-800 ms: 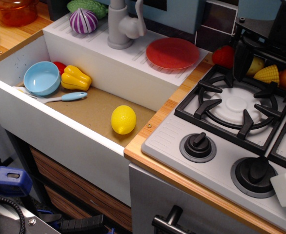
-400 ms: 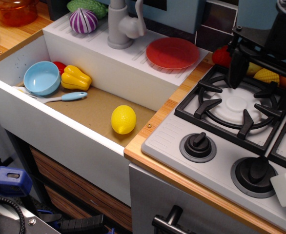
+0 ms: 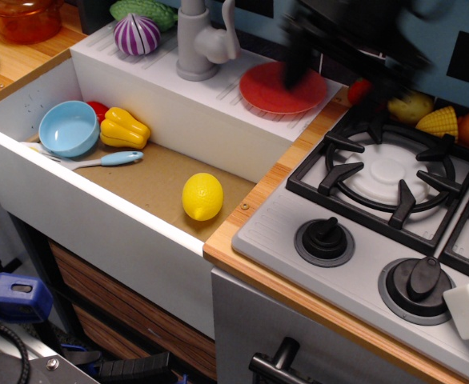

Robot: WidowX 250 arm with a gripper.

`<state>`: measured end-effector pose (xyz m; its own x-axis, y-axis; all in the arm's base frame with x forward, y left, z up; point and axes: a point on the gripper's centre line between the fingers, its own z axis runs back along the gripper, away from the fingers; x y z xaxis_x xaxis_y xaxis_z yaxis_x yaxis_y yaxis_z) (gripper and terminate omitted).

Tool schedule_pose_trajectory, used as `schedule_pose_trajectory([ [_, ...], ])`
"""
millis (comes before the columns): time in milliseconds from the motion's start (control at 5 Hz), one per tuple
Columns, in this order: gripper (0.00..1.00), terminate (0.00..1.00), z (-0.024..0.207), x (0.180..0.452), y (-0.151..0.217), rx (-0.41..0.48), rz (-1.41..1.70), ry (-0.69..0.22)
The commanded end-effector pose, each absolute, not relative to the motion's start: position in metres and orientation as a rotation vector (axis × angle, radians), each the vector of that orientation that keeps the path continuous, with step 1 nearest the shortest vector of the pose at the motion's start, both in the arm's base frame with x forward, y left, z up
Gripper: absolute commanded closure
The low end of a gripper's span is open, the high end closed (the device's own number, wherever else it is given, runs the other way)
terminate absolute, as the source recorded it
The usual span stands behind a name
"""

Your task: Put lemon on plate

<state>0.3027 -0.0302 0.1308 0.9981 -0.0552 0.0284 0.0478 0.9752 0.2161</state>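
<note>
The lemon [image 3: 202,196] is found on the brown floor of the sink basin [image 3: 150,180], at its right end, close to the wooden counter edge [image 3: 254,204] and resting free of all other items. Its long axis is seen to run roughly near-to-far, tilted slightly rightward at the far end; the small nub cannot be made out with certainty. The gripper [image 3: 298,68] is recorded as a dark, motion-blurred shape at the far side of the scene, above and overlapping the right part of the red plate [image 3: 270,92], well apart from the lemon, which lies nearer and to the left of it. Whether the jaws are apart or together cannot be told because of the blur; nothing is seen held. The plate is set on the white ledge behind the sink, to the right of the grey faucet [image 3: 202,40]. A light blue bowl [image 3: 68,128], a yellow bell pepper [image 3: 122,128] and a blue-handled utensil [image 3: 98,160] are noted at the left end of the basin.
</note>
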Motion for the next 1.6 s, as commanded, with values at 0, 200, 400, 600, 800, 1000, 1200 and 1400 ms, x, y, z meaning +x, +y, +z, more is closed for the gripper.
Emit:
schedule_pose_trajectory([
  [0, 0.0, 0.0, 0.13, 0.297, 0.015, 0.238, -0.03, -0.063],
  [200, 0.0, 0.0, 0.105, 0.301, 0.038, 0.226, 0.067, -0.07],
  [400, 0.0, 0.0, 0.075, 0.304, 0.055, 0.209, 0.088, -0.118],
  [600, 0.0, 0.0, 0.056, 0.309, 0.065, 0.19, 0.066, -0.147],
  [800, 0.0, 0.0, 0.035, 0.315, 0.066, 0.185, 0.068, -0.173],
  [1000, 0.0, 0.0, 0.013, 0.319, 0.063, 0.203, 0.11, -0.215],
  [1200, 0.0, 0.0, -0.009, 0.328, 0.07, 0.175, 0.125, -0.23],
  [1400, 0.0, 0.0, -0.024, 0.331, 0.075, 0.149, 0.17, -0.244],
])
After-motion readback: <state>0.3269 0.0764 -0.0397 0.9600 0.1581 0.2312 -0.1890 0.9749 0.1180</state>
